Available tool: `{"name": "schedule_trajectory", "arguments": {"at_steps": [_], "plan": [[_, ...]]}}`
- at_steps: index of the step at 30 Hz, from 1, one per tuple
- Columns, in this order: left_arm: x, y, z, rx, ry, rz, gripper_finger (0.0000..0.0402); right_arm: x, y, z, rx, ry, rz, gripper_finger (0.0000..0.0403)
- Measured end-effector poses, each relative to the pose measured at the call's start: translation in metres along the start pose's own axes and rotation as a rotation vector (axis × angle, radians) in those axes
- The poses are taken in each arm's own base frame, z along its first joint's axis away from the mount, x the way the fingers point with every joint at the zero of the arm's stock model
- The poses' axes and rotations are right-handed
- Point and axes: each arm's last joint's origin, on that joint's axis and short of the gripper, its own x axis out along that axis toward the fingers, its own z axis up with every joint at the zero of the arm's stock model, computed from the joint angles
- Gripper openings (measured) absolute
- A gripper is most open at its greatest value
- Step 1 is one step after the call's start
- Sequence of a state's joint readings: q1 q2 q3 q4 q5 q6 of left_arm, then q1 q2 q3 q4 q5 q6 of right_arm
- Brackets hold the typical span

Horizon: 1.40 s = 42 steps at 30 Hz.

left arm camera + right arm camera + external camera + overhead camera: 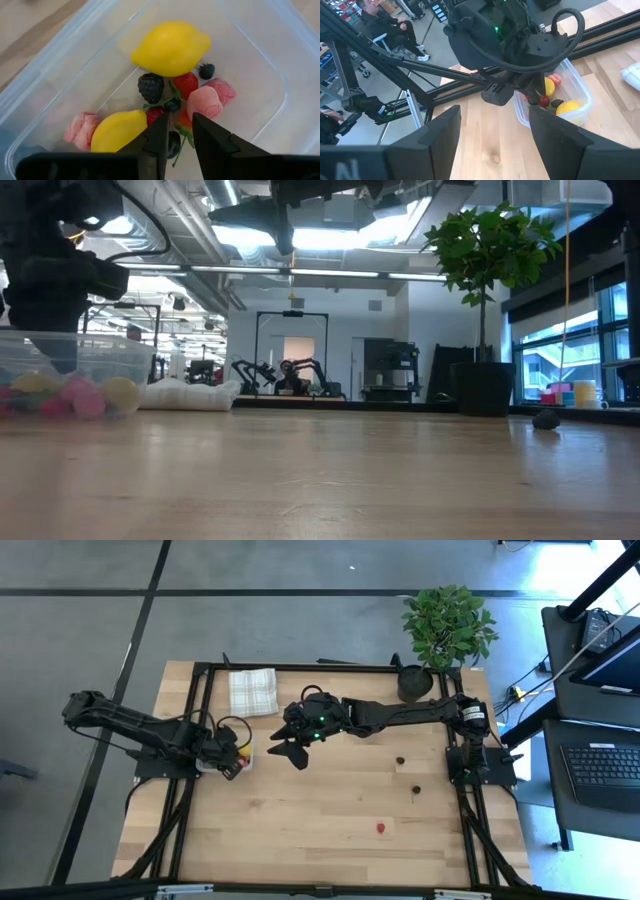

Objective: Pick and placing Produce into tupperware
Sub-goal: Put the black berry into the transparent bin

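Observation:
The clear tupperware [222, 764] sits at the table's left and shows at the left of the low view [85, 358]. It holds two yellow lemons [170, 47], pink and red strawberry pieces [204, 102] and dark berries [151, 87]. My left gripper [179, 137] points down into it, its fingers a little apart just above the pile, and a dark cherry [173, 144] shows in the gap. My right gripper [290, 748] hangs open above the table's middle, to the right of the tupperware [580, 95]. Two dark cherries [400, 760] [416, 789] and a red strawberry [381, 829] lie on the right half.
A folded checked cloth [252, 690] lies near the far edge, behind the tupperware. A potted plant [447, 625] in a black pot [415, 683] stands at the far right corner. Black frame rails [190, 810] run along both sides. Seated people [385, 25] show beyond the table.

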<state>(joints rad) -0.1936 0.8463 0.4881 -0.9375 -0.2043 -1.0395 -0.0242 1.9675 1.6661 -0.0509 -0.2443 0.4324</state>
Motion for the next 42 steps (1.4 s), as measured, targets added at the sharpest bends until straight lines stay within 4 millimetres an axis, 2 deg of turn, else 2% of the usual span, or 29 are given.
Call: {"name": "schedule_trajectory", "arguments": {"at_steps": [4,7,11,14,18,26,30,34,42], "plan": [[-0.003,-0.001,0.001,-0.001,-0.012,-0.01,0.0085,-0.001,0.001,0.001,0.004,-0.002,0.002,0.0237],[-0.014,-0.005,0.007,-0.006,-0.051,-0.053,0.0088,-0.01,0.005,0.007,0.001,-0.01,0.004,0.0237],[-0.033,-0.011,0.016,0.041,-0.142,-0.115,0.0083,-0.035,0.012,0.015,-0.009,0.039,-0.036,0.0237],[-0.046,-0.017,0.025,0.083,-0.256,-0.166,0.0075,-0.055,0.017,0.019,-0.033,0.067,-0.131,0.0237],[-0.063,-0.03,0.037,0.132,-0.41,-0.292,0.0063,-0.085,0.031,0.024,-0.055,0.087,-0.221,0.0237],[-0.086,-0.056,0.054,0.294,-0.631,-0.598,0.0043,-0.145,0.06,0.017,-0.072,0.187,-0.392,0.0237],[-0.093,-0.059,0.058,0.324,-0.707,-0.646,0.0036,-0.169,0.069,0.003,-0.059,0.243,-0.502,0.0237],[-0.093,-0.06,0.061,0.308,-0.728,-0.648,0.0031,-0.191,0.069,-0.027,-0.002,0.304,-0.561,0.0237],[-0.085,-0.063,0.067,0.263,-0.784,-0.52,0.0022,-0.234,0.04,-0.103,0.231,0.331,-0.657,0.0237]]}}
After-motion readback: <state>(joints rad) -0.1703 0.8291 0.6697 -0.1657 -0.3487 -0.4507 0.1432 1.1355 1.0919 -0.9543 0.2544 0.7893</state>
